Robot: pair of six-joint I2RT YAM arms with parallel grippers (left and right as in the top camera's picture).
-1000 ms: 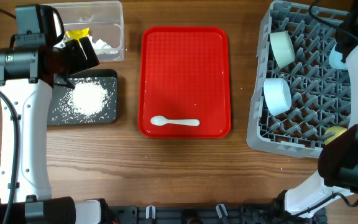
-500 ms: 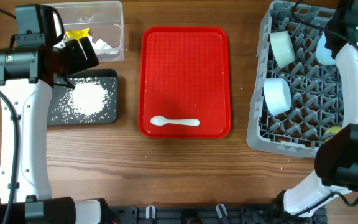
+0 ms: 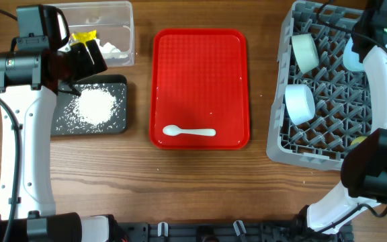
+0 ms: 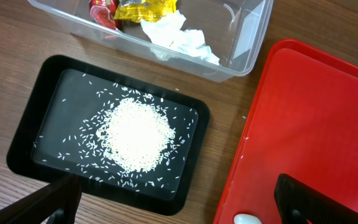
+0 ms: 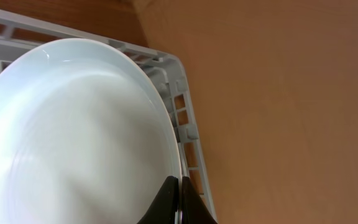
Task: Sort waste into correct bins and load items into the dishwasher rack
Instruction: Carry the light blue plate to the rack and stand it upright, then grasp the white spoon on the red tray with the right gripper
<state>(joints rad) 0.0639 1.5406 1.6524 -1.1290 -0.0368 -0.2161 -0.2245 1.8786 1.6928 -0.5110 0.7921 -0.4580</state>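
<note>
Compared with one second ago, the right gripper (image 5: 178, 191) has carried the pale blue plate (image 3: 352, 56) up and leftward in the overhead frame, from the right edge of the dishwasher rack (image 3: 274, 138) to its upper right rows. Over the last half second it is barely moving. Judgement: the plate is being seated among the pegs, so release is becoming the next step.

The right gripper is clenching the plate's rim at the bottom centre of the right wrist frame. The plate is filling the left half, with the rack's rim lying just beside it.

The left gripper (image 4: 182, 199) is hanging released, fingers spread wide, above the black tray (image 4: 23, 143) holding rice (image 4: 135, 134).

The white plastic spoon (image 3: 188, 132) is lying on the red tray (image 3: 200, 74), lower centre of the overhead frame, and is awaiting loading
</note>
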